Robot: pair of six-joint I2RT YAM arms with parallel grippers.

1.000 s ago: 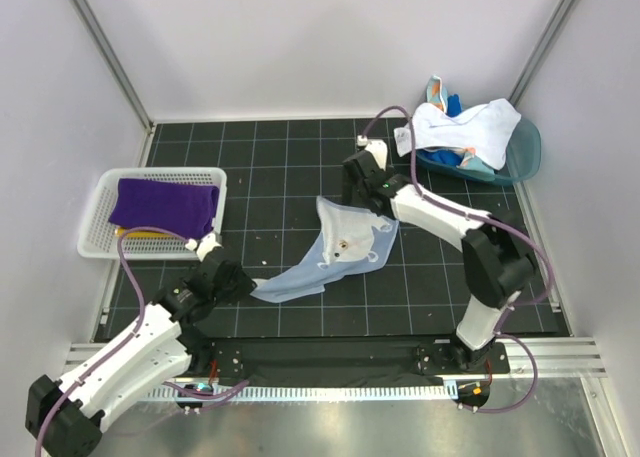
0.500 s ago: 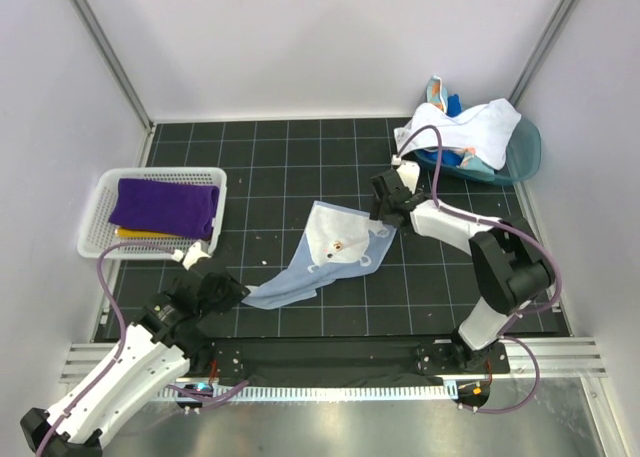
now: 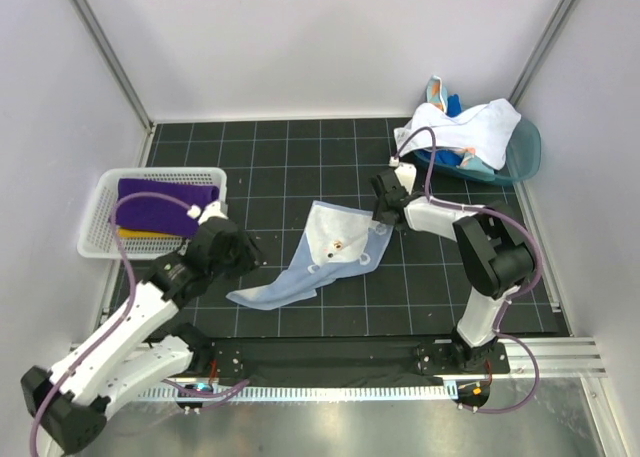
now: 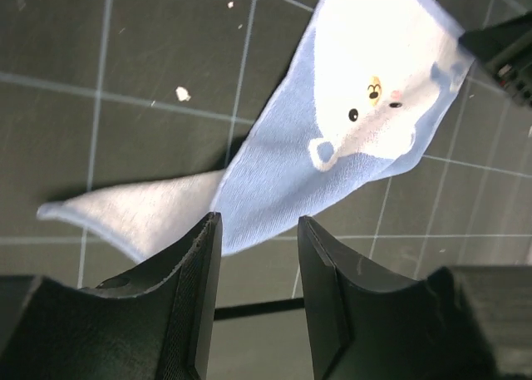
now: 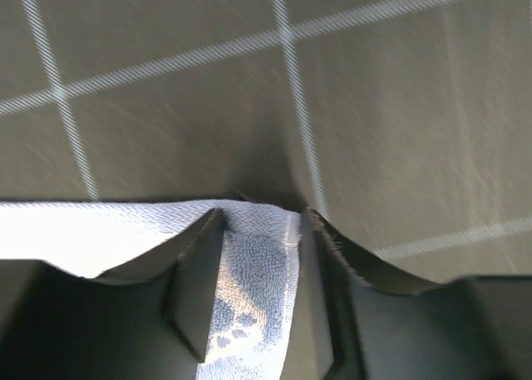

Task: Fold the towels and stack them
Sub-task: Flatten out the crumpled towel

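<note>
Bottom left of the overhead view, the left gripper hangs just over the near tail of the pale blue-white cloth towel with the little bear face. Its fingers sit apart with nothing between them; you only see cloth and mat through the gap.

That towel is lying mid-frame on the black gridded mat, skewed, with the lower left end stretched into a point and not fully spread out. So I'd say we're at the spread-it-out step, before any fold.

The right gripper is at the towel's upper right corner. Its wrist view shows the corner sitting between the fingers, which are fairly narrow, but honestly I can't tell if it's actually pinched.

Next move, imo: get a firm hold on that corner, have the left grab the upper left corner, and pull it square.

Head count:
- 2 grippers
- 1 towel on the mat
- 1 white plastic mesh basket at mid left, holding 2: a folded purple towel on top of a yellow towel
- 1 translucent teal plastic tub at upper right, with a plain white towel heaped over it, plus a bright blue towel and a spotted light blue towel peeking out, so at least 3
</note>
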